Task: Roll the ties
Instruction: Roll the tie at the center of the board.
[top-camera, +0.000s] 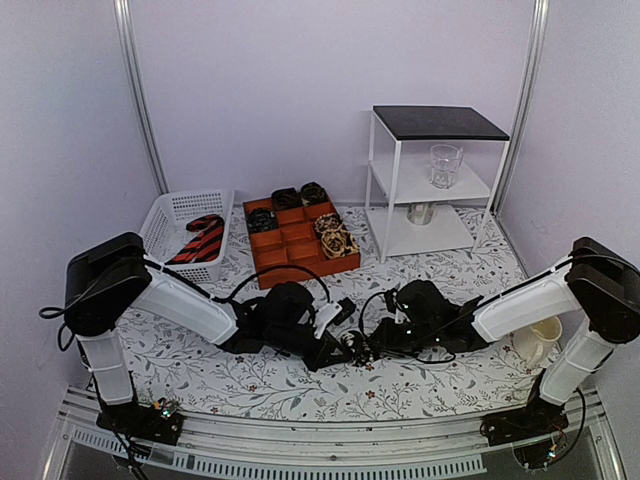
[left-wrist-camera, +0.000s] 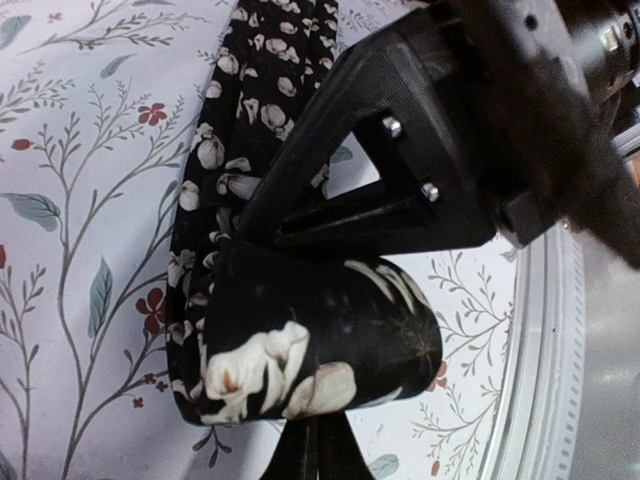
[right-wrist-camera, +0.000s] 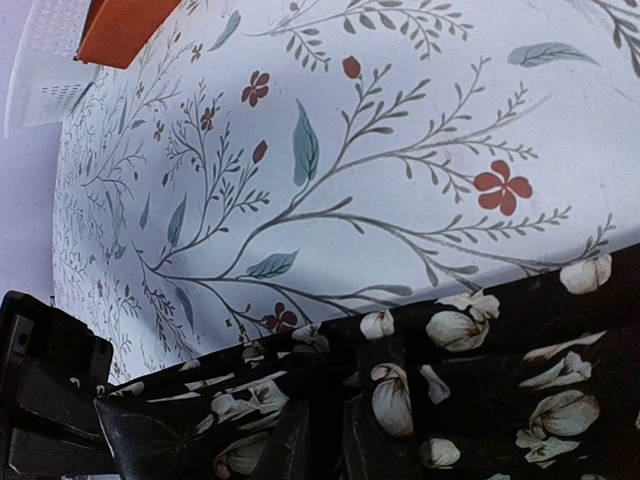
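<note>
Left gripper low against rolled tie

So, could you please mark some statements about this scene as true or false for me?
1. A striped tie lies in the white basket. True.
2. The glass stands on the black top of the shelf. False: it stands one level below the top.
3. The floral tie is partly rolled into a coil at the left gripper. True.
4. Every compartment of the orange tray holds a tie. False: several compartments are empty.
5. The cloth on the table is plain. False: it is printed with leaves and small red flowers.
</note>
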